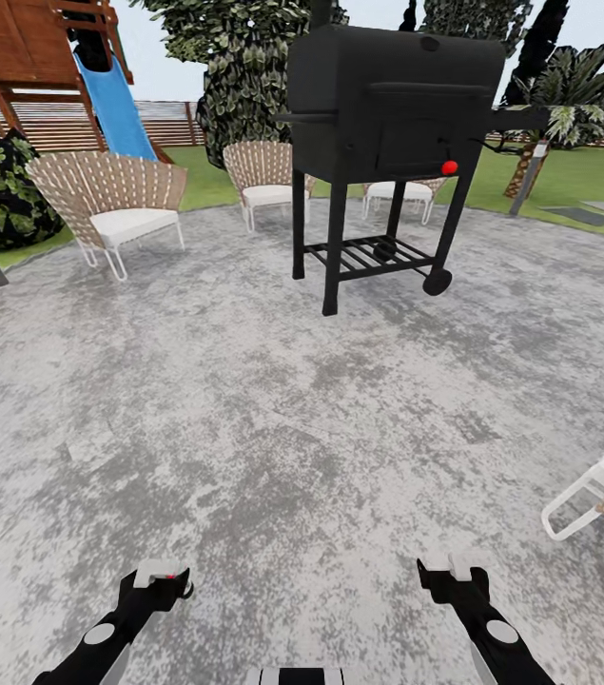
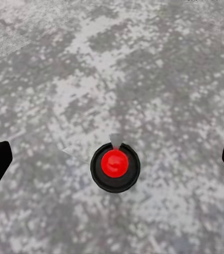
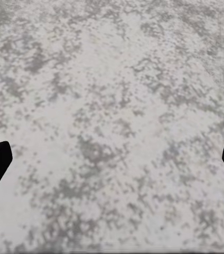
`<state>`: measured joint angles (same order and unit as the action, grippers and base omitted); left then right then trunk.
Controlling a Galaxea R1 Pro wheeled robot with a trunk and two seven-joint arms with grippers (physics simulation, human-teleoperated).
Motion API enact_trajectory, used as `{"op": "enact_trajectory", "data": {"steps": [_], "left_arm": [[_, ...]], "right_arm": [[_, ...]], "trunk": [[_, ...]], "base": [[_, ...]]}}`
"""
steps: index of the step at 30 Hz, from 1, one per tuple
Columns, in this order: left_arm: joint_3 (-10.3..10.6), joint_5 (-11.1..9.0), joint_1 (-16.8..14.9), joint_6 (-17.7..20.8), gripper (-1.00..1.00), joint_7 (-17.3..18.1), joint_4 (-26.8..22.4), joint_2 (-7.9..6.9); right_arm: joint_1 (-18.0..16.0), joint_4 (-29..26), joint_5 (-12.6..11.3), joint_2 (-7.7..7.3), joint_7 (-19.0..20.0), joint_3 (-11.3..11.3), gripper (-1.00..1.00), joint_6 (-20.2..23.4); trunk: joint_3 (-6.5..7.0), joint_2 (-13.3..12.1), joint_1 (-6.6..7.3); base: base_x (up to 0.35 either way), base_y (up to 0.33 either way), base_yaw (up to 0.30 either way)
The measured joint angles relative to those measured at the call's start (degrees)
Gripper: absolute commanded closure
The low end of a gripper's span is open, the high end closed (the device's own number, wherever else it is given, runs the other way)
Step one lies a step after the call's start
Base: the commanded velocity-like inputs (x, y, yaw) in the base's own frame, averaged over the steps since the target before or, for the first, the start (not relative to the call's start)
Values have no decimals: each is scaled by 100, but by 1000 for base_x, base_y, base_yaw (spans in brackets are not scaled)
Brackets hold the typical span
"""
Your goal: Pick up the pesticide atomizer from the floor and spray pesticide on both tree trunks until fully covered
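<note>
1. Grey mottled floor [image 1: 273, 428] spreads ahead, with a black grill [image 1: 387, 143] and wicker chairs [image 1: 111, 205] beyond.
2. Left gripper [image 2: 112, 159] hangs released, fingers wide, directly above the atomizer [image 2: 115, 168], a black round body with a red top standing on the paving.
3. Right gripper [image 3: 112, 164] hangs released over bare paving.

Flat, even daylight fills the head view; no source shows and nothing glares. The grill [image 1: 392, 143] casts no distinct shadow on the mottled grey floor [image 1: 244, 409]. Straight lines bow toward the edges, worst at 3 and 9 o'clock. Both wrist views render the paving soft and pixelated.
</note>
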<state>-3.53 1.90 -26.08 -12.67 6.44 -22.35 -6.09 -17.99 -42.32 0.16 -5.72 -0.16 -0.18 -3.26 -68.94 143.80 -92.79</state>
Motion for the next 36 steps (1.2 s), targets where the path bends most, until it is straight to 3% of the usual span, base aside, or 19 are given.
{"op": "enact_trajectory", "data": {"steps": [8,36], "left_arm": [[22,1,1,-20,-100,3,12,0],[12,-5,10,-196,-100,1,16,-12]], "right_arm": [[-1,-6,0,0,0,-13,-100,0],[-1,13,0,3,0,-6,-100,0]], "trunk": [[-22,0,0],[-895,37,-72]], "base": [[0,0,-10],[0,0,0]]}}
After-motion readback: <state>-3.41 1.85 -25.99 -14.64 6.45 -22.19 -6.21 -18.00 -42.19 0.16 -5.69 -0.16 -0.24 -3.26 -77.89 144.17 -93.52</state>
